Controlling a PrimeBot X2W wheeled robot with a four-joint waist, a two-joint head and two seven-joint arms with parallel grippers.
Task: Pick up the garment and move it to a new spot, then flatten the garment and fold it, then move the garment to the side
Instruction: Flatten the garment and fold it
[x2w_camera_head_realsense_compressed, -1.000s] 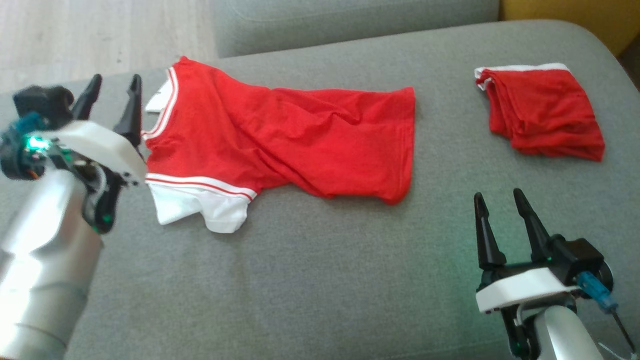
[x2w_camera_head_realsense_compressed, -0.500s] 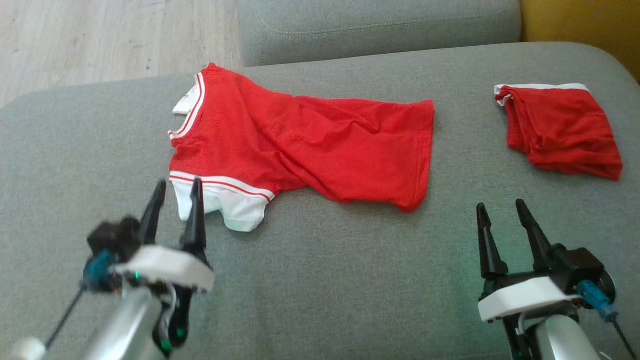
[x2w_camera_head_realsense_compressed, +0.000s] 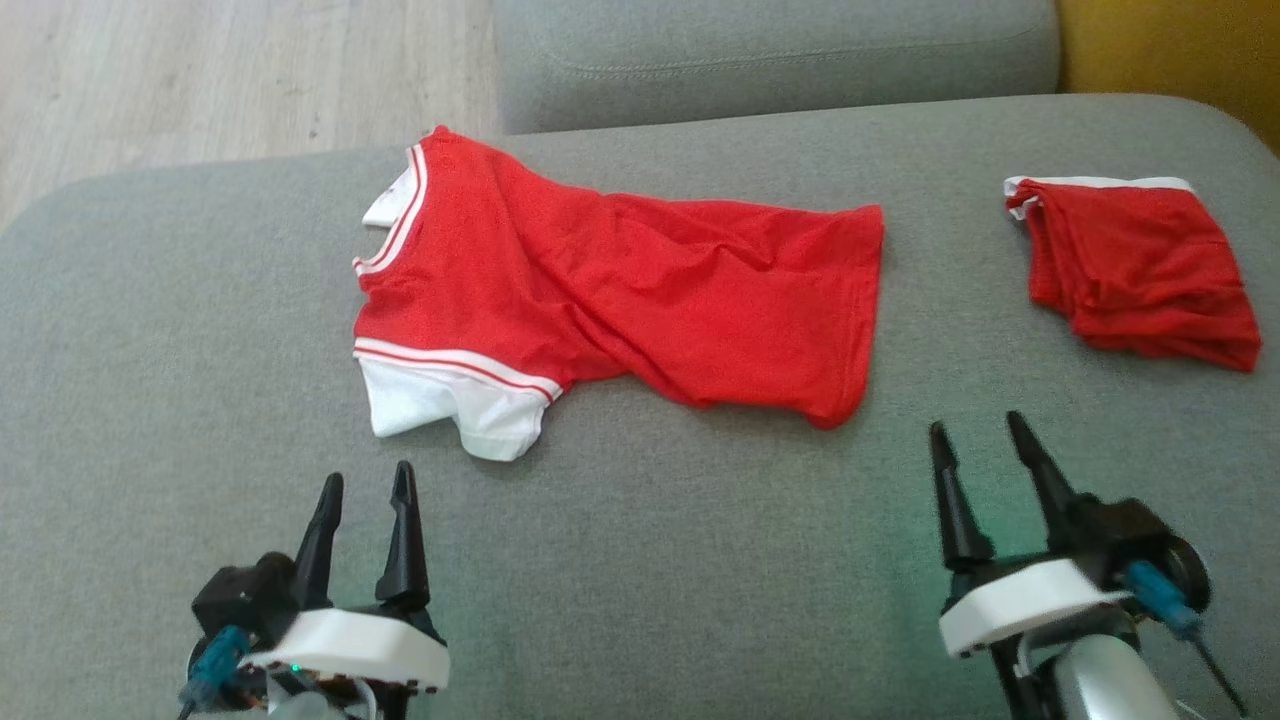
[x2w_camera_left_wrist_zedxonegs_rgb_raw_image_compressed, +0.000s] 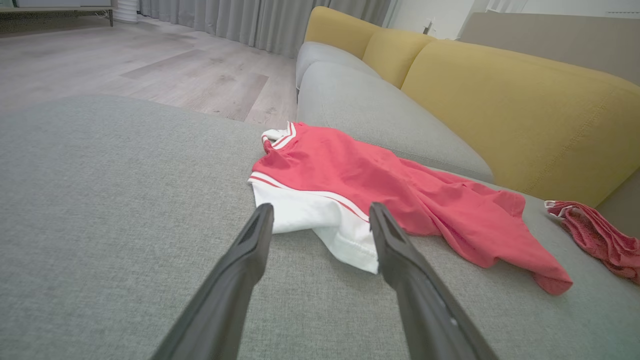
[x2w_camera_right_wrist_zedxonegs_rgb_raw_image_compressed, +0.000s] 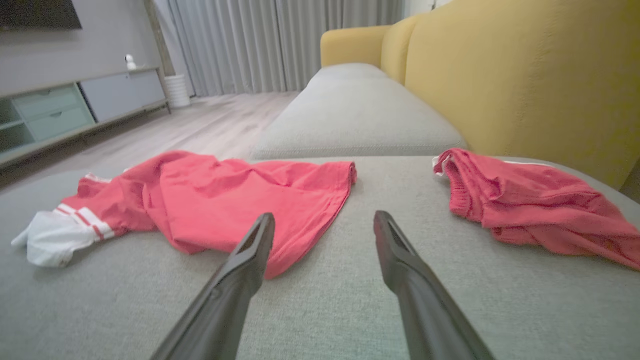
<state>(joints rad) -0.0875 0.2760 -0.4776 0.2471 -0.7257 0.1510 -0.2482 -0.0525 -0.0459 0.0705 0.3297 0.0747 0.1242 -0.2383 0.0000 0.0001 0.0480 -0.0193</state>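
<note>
right now both pincers are released and hold nothing: the left pincer (x2w_camera_head_realsense_compressed: 368, 478) hangs at 7 o'clock in the head view and the right pincer (x2w_camera_head_realsense_compressed: 978, 428) at 5 o'clock, fingers spread, each clear of the cloth. the red jersey (x2w_camera_head_realsense_compressed: 640, 280) lies across the middle of the grey sofa cushion (x2w_camera_head_realsense_compressed: 650, 560), with its collar end toward 10 o'clock and its hem toward 3 o'clock. its white sleeve (x2w_camera_head_realsense_compressed: 440, 405) sticks out at 7 o'clock, nearest the left pincer. the body is twisted, with a diagonal ridge running through it.

several things could go wrong from here, i judge. the fabric looks thin and lies flat on a soft seat, so a pincer coming down may nip the upholstery along with the cloth. it may also catch only the top layer and leave the lower one dragging. a hold on the white sleeve alone would probably let the rest hang in a bunch and deepen the twist, and any fold made over that ridge would come out crooked. the red shorts (x2w_camera_head_realsense_compressed: 1140, 270) sit at 2 o'clock, apart from the hem but not far from it. a carry toward that side could sweep or cover them, or the right pincer could take them instead of the jersey. toward 10 o'clock the cushion rounds off above the wooden floor (x2w_camera_head_realsense_compressed: 200, 80), so a jersey set down there may slide off.
</note>
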